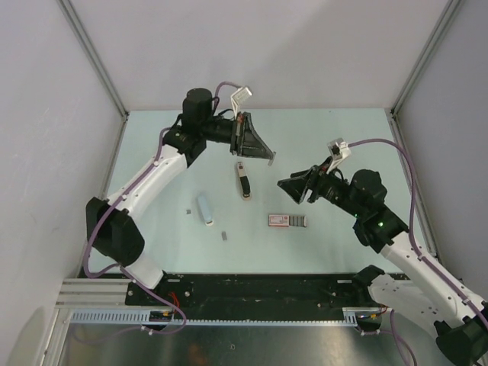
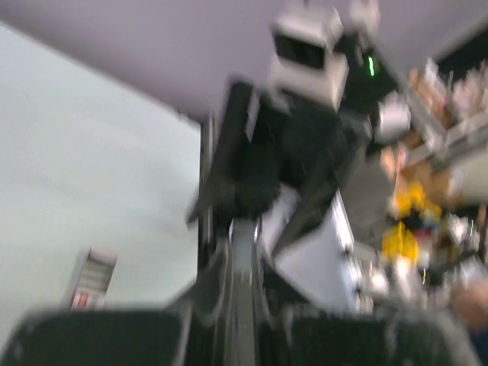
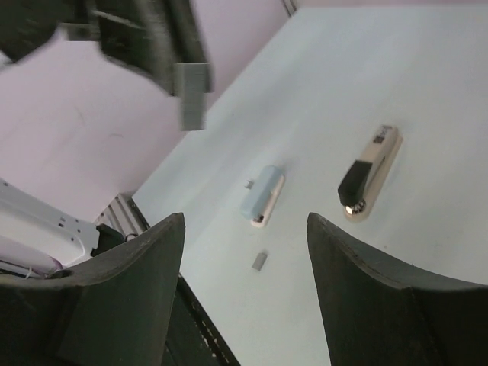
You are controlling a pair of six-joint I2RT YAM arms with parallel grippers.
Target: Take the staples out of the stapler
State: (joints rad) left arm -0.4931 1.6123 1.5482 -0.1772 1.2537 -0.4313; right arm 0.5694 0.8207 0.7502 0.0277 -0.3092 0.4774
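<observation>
Right claw [image 3: 245,219] gapes wide, its two dark fingers [image 3: 137,290] well apart, with nothing between them but the bench [image 1: 343,137] below. In the overhead view the right claw [image 1: 287,192] hangs a little toward the right edge from the bench's middle, aimed at the left edge.

The stapler [image 1: 205,210], pale blue and white, lies flat on the bench, left of the middle and nearer the near edge than the far one. No claw touches it. The right wrist view also shows the stapler [image 3: 261,197] lying alone. Two loose staples lie by it: one staple [image 1: 189,211] is just beside it on the left-edge side, and the other staple [image 1: 223,235] lies near it, closer to the near edge, seen also from the right wrist [image 3: 259,261].

A second, black-and-tan stapler [image 1: 243,181] lies toward the far edge from the blue one, near the middle of the bench, apart from it. A small red-and-white box [image 1: 288,221] sits toward the right edge from the blue stapler, just nearer the near edge than the right claw.

The left claw [image 1: 269,158] is over the far half of the bench, near the middle and beyond the black-and-tan stapler. Its wrist view is badly blurred, so I cannot tell how far it is parted or whether it holds anything.
</observation>
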